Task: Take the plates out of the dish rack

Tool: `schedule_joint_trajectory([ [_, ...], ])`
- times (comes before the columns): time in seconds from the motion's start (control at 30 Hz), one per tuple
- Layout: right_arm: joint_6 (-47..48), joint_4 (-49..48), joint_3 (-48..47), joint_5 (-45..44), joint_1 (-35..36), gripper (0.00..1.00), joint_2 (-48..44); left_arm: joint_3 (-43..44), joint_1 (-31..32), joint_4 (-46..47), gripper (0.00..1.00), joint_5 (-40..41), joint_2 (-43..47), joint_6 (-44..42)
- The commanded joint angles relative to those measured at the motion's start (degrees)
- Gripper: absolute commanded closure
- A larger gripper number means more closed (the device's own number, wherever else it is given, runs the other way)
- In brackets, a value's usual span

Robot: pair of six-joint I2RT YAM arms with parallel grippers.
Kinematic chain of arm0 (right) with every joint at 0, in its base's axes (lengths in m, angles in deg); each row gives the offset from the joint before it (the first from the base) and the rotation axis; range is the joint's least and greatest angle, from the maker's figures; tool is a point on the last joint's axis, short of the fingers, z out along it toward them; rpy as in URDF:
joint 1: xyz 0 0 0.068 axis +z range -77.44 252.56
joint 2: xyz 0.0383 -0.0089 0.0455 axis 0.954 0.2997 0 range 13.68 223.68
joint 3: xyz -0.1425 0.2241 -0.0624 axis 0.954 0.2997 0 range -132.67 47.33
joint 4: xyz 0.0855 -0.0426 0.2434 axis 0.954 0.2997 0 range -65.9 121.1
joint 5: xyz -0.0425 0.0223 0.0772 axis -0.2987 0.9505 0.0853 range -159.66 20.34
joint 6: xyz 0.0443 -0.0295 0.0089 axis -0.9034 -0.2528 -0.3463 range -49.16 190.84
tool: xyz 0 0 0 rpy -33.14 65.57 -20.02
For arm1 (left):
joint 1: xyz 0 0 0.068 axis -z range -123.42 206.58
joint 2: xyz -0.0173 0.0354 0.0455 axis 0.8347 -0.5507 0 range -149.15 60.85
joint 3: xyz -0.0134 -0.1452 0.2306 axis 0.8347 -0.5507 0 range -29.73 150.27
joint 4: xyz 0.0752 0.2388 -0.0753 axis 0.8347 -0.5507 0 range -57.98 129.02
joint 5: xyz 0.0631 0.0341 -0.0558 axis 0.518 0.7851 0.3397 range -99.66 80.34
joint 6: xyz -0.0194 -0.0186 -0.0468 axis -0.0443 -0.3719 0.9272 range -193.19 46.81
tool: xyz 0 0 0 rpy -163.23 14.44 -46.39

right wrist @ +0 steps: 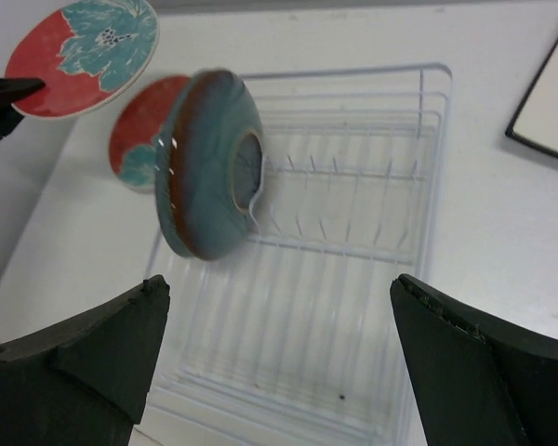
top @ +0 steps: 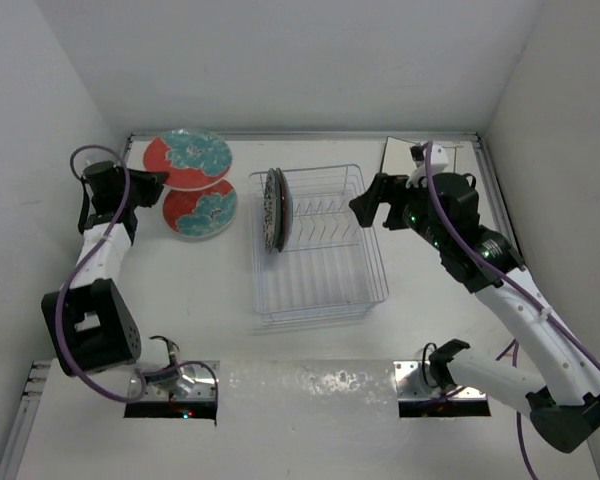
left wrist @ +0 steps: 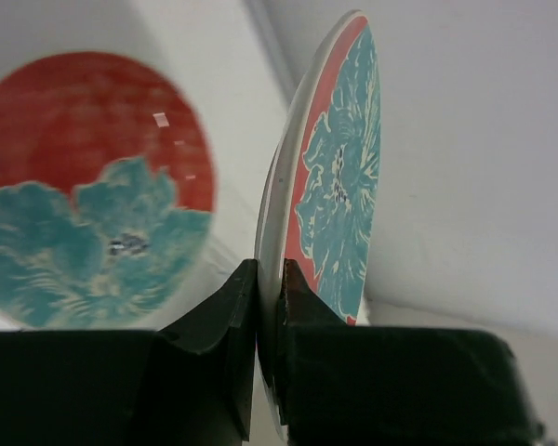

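My left gripper is shut on the rim of a red-and-teal patterned plate, holding it at the back left. A second red-and-teal plate lies on the table beside it. The white wire dish rack stands mid-table. A dark teal speckled plate stands upright in its left end, with a paler rim just behind it. My right gripper is open and empty over the rack's right side.
A square white plate with a dark edge lies at the back right behind my right arm. White walls close in the table on the left, back and right.
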Motion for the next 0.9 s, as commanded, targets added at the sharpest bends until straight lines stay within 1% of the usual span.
schedule_joint_trajectory([
  [0.0, 3.34, -0.42, 3.77, 0.33, -0.23, 0.01, -2.10, 0.26, 0.08, 13.36, 1.00, -0.21, -1.15, -1.08],
  [0.17, 4.48, -0.96, 7.47, 1.57, -0.14, 0.01, -3.16, -1.85, -0.01, 16.89, 1.00, -0.56, -5.82, -0.82],
  [0.37, 4.48, -2.54, 10.73, 2.35, -0.23, 0.01, -3.95, -5.98, -0.01, 15.22, 1.00, 2.42, -6.88, -1.60],
  [0.57, 4.57, -2.36, 11.34, 2.45, -0.23, 0.01, -4.74, -5.99, -0.01, 14.69, 1.00, 0.41, -11.36, -2.22],
  [0.6, 4.57, -2.28, 11.34, 2.45, -0.23, 0.01, -4.92, -5.90, -0.01, 14.60, 0.98, 0.32, -12.06, -2.22],
  [0.63, 4.57, -2.19, 11.43, 2.45, -0.23, 0.01, -5.01, -5.99, -0.01, 14.26, 0.89, 0.32, -12.33, -2.65],
  [0.7, 4.48, -2.19, 11.52, 2.36, -0.14, 0.01, -5.09, -5.81, -0.01, 13.64, 0.79, 0.23, -12.85, -2.83],
  [0.73, 4.31, -2.19, 11.60, 2.45, -0.22, 0.01, -5.10, -5.99, -0.01, 13.46, 0.71, 0.23, -13.03, -3.01],
  [0.8, 4.13, -2.27, 11.78, 2.45, -0.23, 0.01, -5.10, -5.99, 0.07, 12.15, 0.65, 0.76, -13.29, -3.19],
  [0.87, 3.96, -2.28, 11.87, 2.62, -0.14, 0.01, -5.18, -5.73, 0.07, 11.18, 0.55, 0.93, -13.73, -3.71],
])
